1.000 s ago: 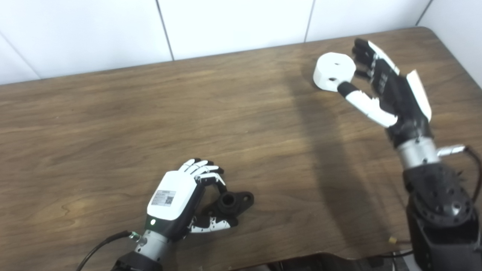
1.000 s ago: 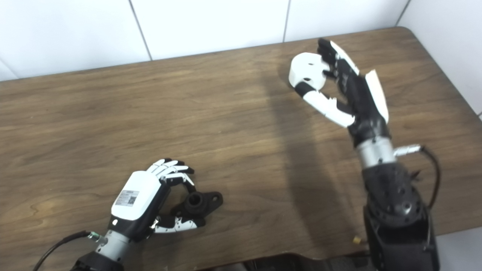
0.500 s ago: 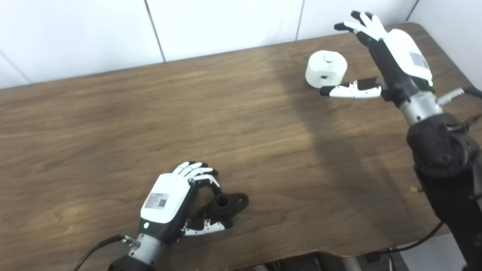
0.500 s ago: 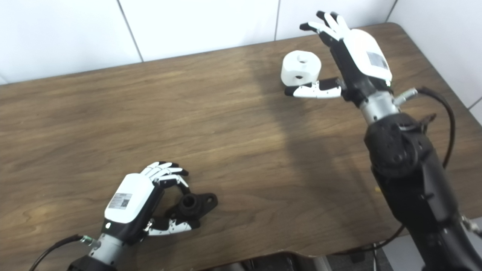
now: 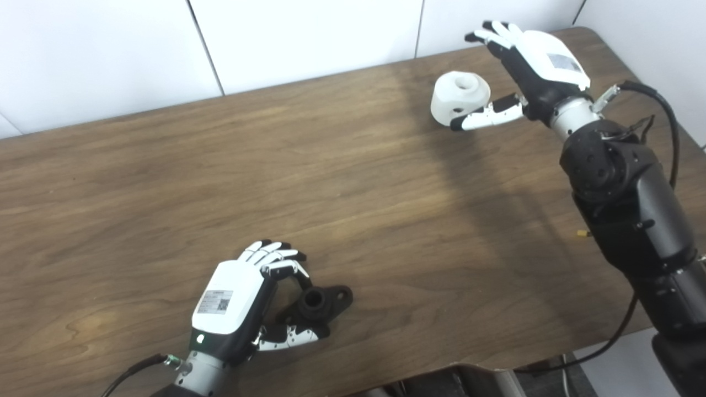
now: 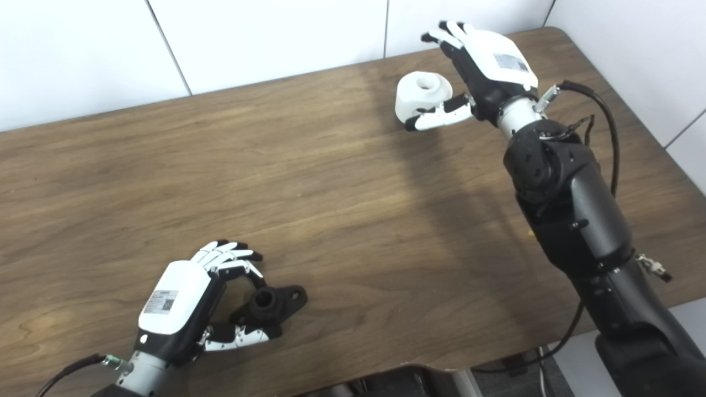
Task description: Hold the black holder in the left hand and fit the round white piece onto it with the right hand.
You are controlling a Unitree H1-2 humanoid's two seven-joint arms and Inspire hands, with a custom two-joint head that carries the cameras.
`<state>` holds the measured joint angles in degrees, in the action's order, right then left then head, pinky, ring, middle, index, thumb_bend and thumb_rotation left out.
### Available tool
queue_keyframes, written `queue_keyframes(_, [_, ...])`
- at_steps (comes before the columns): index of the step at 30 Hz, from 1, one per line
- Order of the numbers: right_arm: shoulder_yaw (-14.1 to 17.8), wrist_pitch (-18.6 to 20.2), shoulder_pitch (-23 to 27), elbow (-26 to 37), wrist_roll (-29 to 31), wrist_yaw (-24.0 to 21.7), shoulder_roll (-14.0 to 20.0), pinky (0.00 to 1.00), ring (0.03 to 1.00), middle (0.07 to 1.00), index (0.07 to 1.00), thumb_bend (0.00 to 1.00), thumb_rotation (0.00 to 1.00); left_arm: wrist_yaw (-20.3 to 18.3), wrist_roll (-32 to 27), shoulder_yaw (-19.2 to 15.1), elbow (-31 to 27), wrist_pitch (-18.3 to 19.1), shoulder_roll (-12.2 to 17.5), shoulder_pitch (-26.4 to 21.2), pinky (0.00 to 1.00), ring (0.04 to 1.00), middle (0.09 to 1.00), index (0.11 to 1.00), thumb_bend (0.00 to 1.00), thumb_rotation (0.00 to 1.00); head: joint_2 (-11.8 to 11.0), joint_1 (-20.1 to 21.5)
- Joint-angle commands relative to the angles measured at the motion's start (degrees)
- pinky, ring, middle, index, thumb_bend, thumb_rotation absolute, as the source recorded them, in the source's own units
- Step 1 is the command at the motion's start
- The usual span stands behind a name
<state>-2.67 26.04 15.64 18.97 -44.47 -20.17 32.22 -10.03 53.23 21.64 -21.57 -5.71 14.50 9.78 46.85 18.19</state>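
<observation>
The black holder [image 5: 320,302] lies on the wooden table [image 5: 353,182] near the front edge. My left hand [image 5: 237,306] is cupped around its left end, fingers curled over the back and thumb [image 5: 292,334] lying in front, not clamped. The holder's left flange shows between the index finger and thumb. The round white piece [image 5: 459,96] with a hole in its top sits at the far right of the table. My right hand [image 6: 480,66] is open beside it, back upward, fingers [image 5: 496,34] spread behind it and thumb [image 5: 485,117] stretched along its front.
A white tiled wall [image 5: 309,38] runs along the table's far edge. The table's right edge and rounded corner lie just past my right hand. The black right arm [image 5: 629,204] with its cable reaches over the right side of the table.
The camera has shifted. My right hand has turned from palm-up to back-up and now brackets the white piece from the right. The left hand and the holder stay as they were.
</observation>
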Motion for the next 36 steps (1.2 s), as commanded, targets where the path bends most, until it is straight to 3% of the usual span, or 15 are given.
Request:
queue_keyframes(1, [0.95, -1.64, 2.95, -0.84, -0.13, 1.53, 1.73, 1.00, 1.000, 0.981, 0.911, 0.78, 0.41, -0.84, 0.48, -0.49, 1.19, 0.37, 1.41, 0.96, 0.89, 0.842, 0.762, 0.487, 0.52, 0.05, -0.09, 0.25])
queue_keyframes(20, [-1.42, -0.56, 10.45, -15.36, 0.97, 1.60, 1.33, 0.89, 0.992, 0.959, 0.903, 0.80, 0.45, 0.09, -0.78, -0.74, 1.55, -0.29, 2.15, 1.63, 0.89, 0.840, 0.760, 0.487, 0.52, 0.05, -1.33, 1.36])
queue_keyframes(31, [-3.49, 0.28, 13.09, -17.45, 0.72, 0.65, 1.28, 0.89, 0.982, 0.941, 0.870, 0.80, 0.47, -0.05, 0.06, -0.55, 1.27, -0.17, 1.90, 1.71, 0.88, 0.834, 0.759, 0.487, 0.52, 0.05, -1.24, 1.27])
queue_keyframes(36, [-3.54, 0.46, 13.49, -17.76, 1.68, 0.78, 0.83, 0.90, 0.983, 0.932, 0.844, 0.78, 0.43, -0.24, 0.56, -0.40, 0.98, -0.05, 1.81, 1.67, 0.88, 0.836, 0.760, 0.487, 0.52, 0.05, -1.19, 1.15])
